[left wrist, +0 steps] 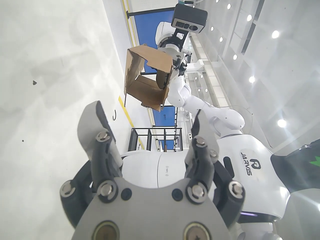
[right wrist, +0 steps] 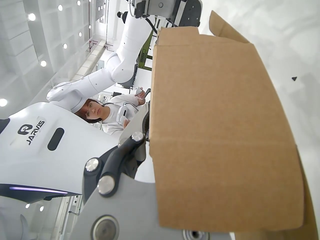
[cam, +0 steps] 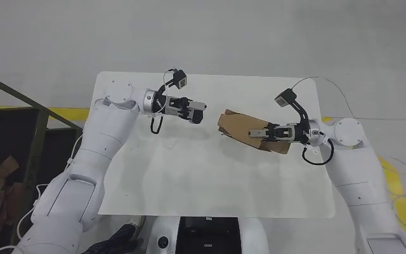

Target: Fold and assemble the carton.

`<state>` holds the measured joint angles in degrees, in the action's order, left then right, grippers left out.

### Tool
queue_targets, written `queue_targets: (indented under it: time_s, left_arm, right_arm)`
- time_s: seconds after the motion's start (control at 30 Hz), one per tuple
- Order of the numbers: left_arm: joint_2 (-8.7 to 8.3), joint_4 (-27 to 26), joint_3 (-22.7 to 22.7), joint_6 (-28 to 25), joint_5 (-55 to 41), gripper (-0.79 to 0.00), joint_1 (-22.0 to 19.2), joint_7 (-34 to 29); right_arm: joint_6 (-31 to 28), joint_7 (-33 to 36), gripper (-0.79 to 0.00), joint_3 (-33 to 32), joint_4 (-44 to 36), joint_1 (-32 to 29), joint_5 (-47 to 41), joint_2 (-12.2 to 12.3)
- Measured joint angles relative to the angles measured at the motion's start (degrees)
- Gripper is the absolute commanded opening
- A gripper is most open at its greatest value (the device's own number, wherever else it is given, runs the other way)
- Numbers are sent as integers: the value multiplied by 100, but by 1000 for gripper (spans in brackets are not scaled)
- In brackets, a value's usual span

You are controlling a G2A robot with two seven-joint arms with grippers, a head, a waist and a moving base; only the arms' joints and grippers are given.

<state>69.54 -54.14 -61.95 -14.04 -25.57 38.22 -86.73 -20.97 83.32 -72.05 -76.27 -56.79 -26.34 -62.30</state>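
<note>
Grips the carton (cam: 241, 124) with the right gripper (cam: 255, 133), jaws drawn narrow onto one cardboard wall. Presses one dark finger (right wrist: 125, 151) against the outside of that wall, with its partner hidden behind the panel. Holds the carton (left wrist: 147, 78) lifted off the white table (cam: 190, 184), right of the table's middle, open mouth turned toward the left arm.

Spreads the left gripper (cam: 195, 113) wide, with nothing between the fingers (left wrist: 98, 126) and nothing touched. Hangs over the table just left of the carton, a gap between, aimed at the open end.

Looks like plain brown corrugated board: matte, slightly fibrous, creased along straight fold lines. Forms a squared tube with loose flaps (right wrist: 225, 29) jutting at the end and a curved cut-out on one inner flap.

Shows, on the left gripper (left wrist: 150, 123), smooth grey metal finger plates, black rubbery pads on the inner faces, and round bolt heads at the joints above a flat brushed base plate.

Appears smooth and faintly mottled across the table top.
</note>
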Motion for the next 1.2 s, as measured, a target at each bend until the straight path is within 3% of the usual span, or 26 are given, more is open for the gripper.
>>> queue_targets:
  time_s: [0.3,0.47,0.73,1.2]
  left_arm:
    - [0,0,0,0,1,0,0,-1]
    - [-8,-313,-22,95,-181,0,188,169]
    - [-61,-592,-101,219,-376,0,304,-1]
    - [-84,-716,-3,373,-552,0,374,-104]
  right_arm:
    - [192,162,-785,210,-206,9,-1,-11]
    - [439,438,-785,547,-154,209,-261,-35]
    - [406,407,-785,1170,443,614,-512,-130]
    - [32,31,-785,1566,1306,1108,-586,-201]
